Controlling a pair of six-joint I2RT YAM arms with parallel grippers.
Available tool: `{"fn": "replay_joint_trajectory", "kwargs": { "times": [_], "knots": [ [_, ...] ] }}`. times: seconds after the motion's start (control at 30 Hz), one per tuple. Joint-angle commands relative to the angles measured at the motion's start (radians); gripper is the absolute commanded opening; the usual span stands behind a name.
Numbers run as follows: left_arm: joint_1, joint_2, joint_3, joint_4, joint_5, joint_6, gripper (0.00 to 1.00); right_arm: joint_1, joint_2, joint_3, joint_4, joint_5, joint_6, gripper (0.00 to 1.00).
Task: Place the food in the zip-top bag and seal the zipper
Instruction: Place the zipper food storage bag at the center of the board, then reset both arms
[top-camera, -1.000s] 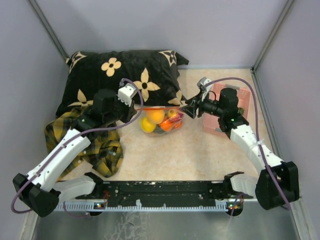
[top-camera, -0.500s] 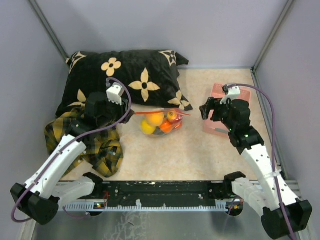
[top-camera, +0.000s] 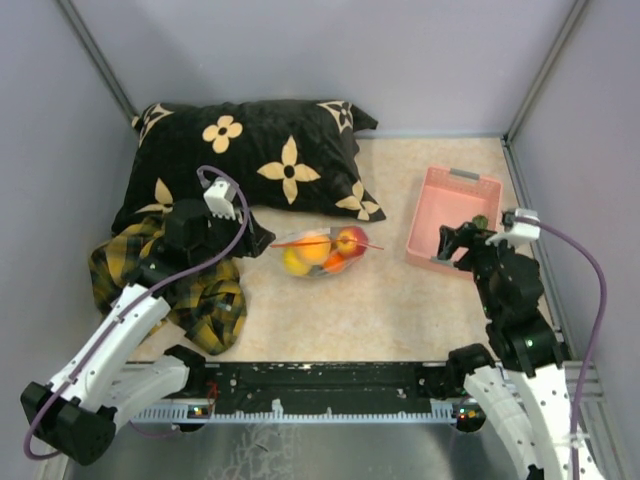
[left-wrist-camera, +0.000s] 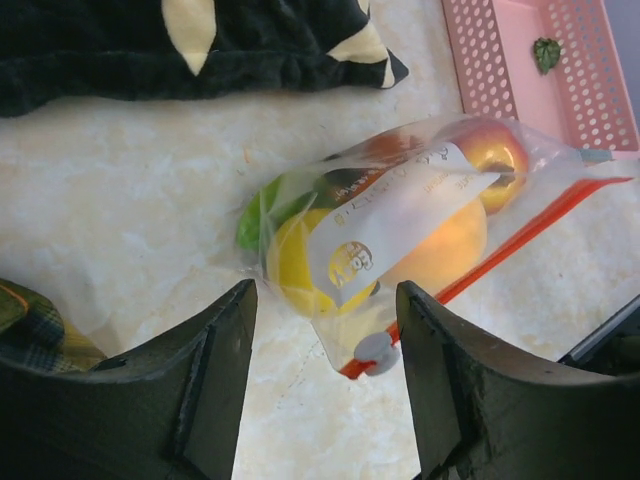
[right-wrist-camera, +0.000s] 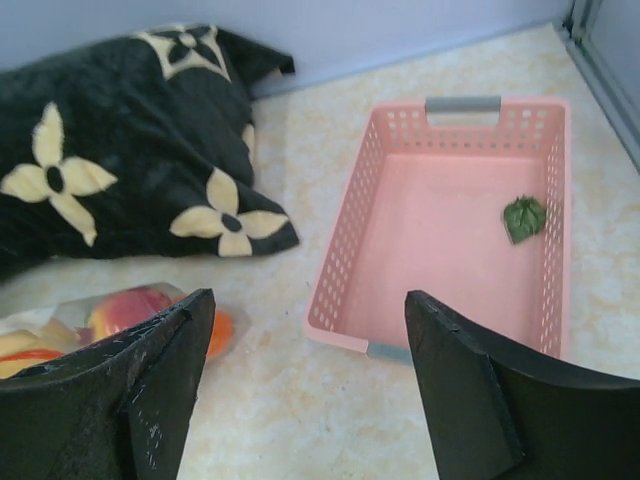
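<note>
**Bag filled, seal unconfirmed**

The bag (top-camera: 318, 252) is seen lying on the surface (top-camera: 400, 310), fruit inside. The left hand (left-wrist-camera: 325, 290) is held wide and empty just above the bag. The right hand (right-wrist-camera: 310, 300), also wide and empty, is kept well right of it. Whether the zipper (left-wrist-camera: 520, 232) is fully closed cannot be told. One end is best pinned while the slider (left-wrist-camera: 372, 350) is drawn straight along. Behind the bag a pillow (top-camera: 250, 150) is found, to its left a cloth (top-camera: 200, 300), and to its right a basket (right-wrist-camera: 345, 250) with a green piece (right-wrist-camera: 524, 217) inside.

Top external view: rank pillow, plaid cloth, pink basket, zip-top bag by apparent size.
1. pillow
2. plaid cloth, partly hidden, so its full extent is unsure
3. pink basket
4. zip-top bag
</note>
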Motion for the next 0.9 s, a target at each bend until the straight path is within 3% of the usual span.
{"fn": "replay_joint_trajectory", "kwargs": {
  "times": [0.0,0.17,0.37,0.6,0.7,0.87],
  "knots": [
    [0.002,-0.060,-0.004,0.016,-0.029,-0.072,0.66,-0.006,-0.131,-0.029,0.067,-0.006,-0.059,0.78],
    [0.003,-0.150,-0.042,-0.001,-0.201,-0.122,0.77,-0.006,-0.177,-0.015,-0.002,0.073,-0.099,0.78],
    [0.003,-0.227,-0.095,0.006,-0.238,-0.161,0.79,-0.006,-0.205,-0.017,-0.042,0.131,-0.091,0.79],
    [0.003,-0.300,-0.053,-0.073,-0.366,-0.139,0.87,-0.007,-0.269,-0.015,-0.032,0.198,-0.113,0.80],
    [0.002,-0.348,-0.031,-0.094,-0.423,-0.115,0.99,-0.006,-0.294,-0.010,-0.031,0.230,-0.133,0.80],
    [0.002,-0.477,0.000,-0.101,-0.521,-0.045,1.00,-0.006,-0.342,-0.005,-0.024,0.260,-0.173,0.80]
  ]
}}
